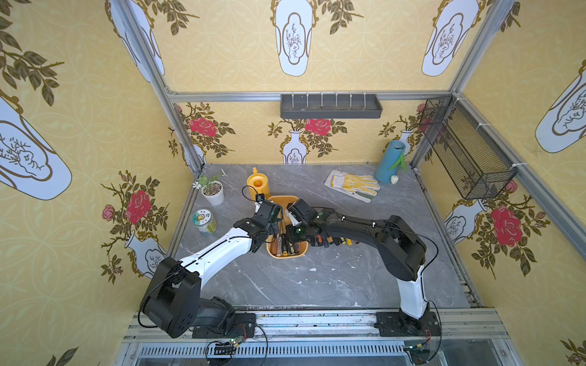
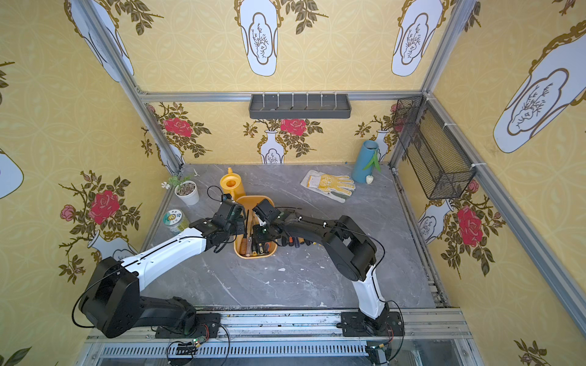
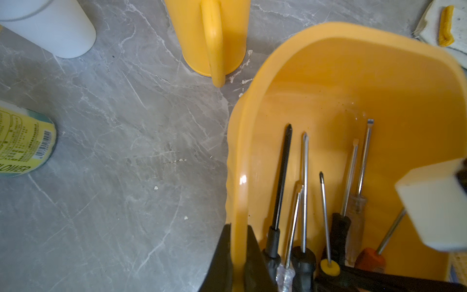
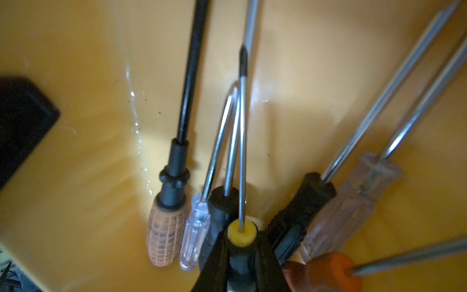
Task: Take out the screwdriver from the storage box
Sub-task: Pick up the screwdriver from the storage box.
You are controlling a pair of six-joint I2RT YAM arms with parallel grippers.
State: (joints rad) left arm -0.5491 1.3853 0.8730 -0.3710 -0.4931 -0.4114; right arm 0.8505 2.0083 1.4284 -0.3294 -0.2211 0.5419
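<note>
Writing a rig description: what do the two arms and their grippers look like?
The left arm and right arm: black joint housings, one glossy white link each, thin black cables looping alongside. The left gripper and right gripper: black tapered fingers.

Top views: high, looking down, whole table [image 1: 317, 279] — wrist views: close, both showing storage box [image 3: 328, 83].

Both top views are bright and even, lit from above. My arms cast only soft shadows on the grey tabletop [image 1: 317, 285], and the wallpaper [image 1: 79, 126] stretches toward the picture edges. Just ahead of my left gripper [image 3: 238, 252], a white glint sits on the storage box [image 3: 353, 63] rim. My right wrist view is dimmer and amber. The yellow-capped screwdriver [image 4: 242, 232] between the fingers of my right gripper [image 4: 241, 242] looks soft, and the shafts farther out are smeared.
</note>
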